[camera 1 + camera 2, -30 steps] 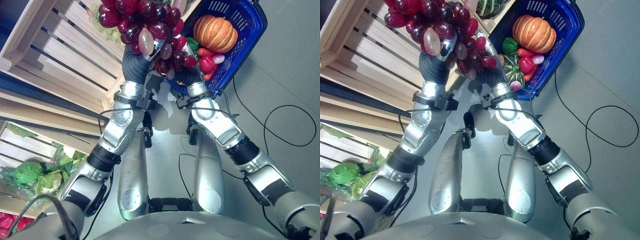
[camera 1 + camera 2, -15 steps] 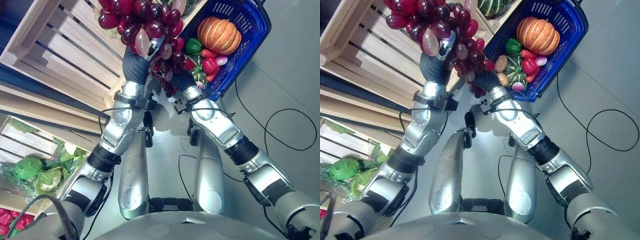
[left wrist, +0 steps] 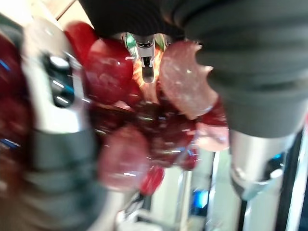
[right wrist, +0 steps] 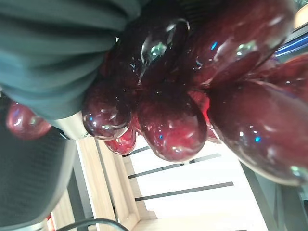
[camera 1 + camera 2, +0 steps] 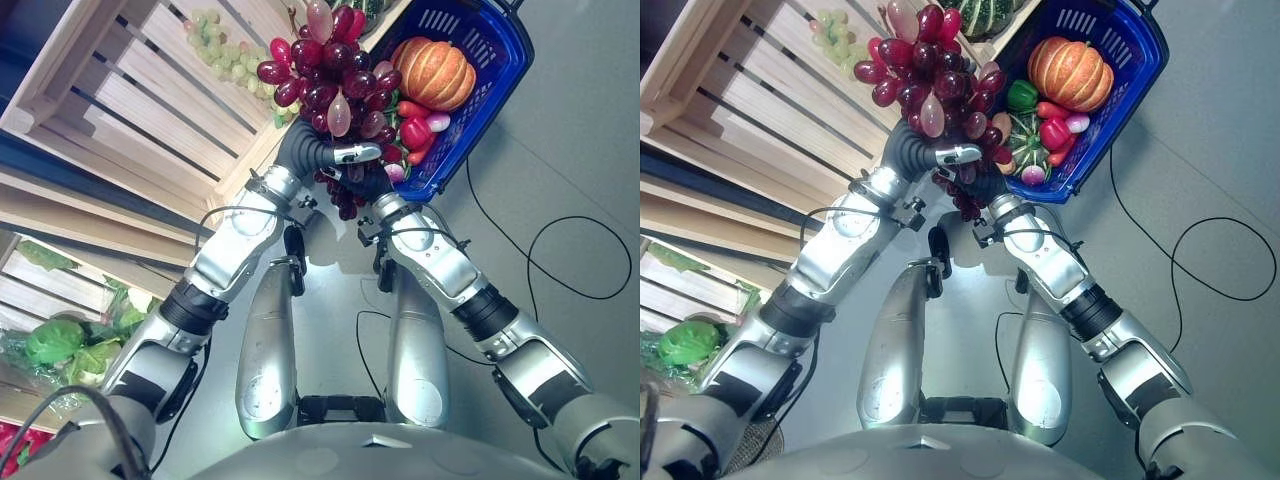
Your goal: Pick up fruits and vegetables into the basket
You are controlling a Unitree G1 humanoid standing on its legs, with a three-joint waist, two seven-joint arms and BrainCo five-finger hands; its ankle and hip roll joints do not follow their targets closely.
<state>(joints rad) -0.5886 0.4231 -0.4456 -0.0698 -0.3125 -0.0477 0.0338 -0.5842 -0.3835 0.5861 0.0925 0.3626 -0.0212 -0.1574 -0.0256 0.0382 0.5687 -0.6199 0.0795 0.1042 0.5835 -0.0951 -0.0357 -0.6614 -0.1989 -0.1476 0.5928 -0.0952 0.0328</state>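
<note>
My right hand grips the grapes (image 5: 325,85), and the left hand is opening. The basket (image 5: 500,60) already holds a pumpkin (image 5: 432,70) and peppers (image 5: 413,130); the grapes are not yet inside.

Blue basket (image 5: 500,70) on grey floor (image 5: 570,150)

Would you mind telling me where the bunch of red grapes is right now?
The red grapes sit top centre in the eye views, held up by the right hand, between the wooden crate and blue basket.
</note>
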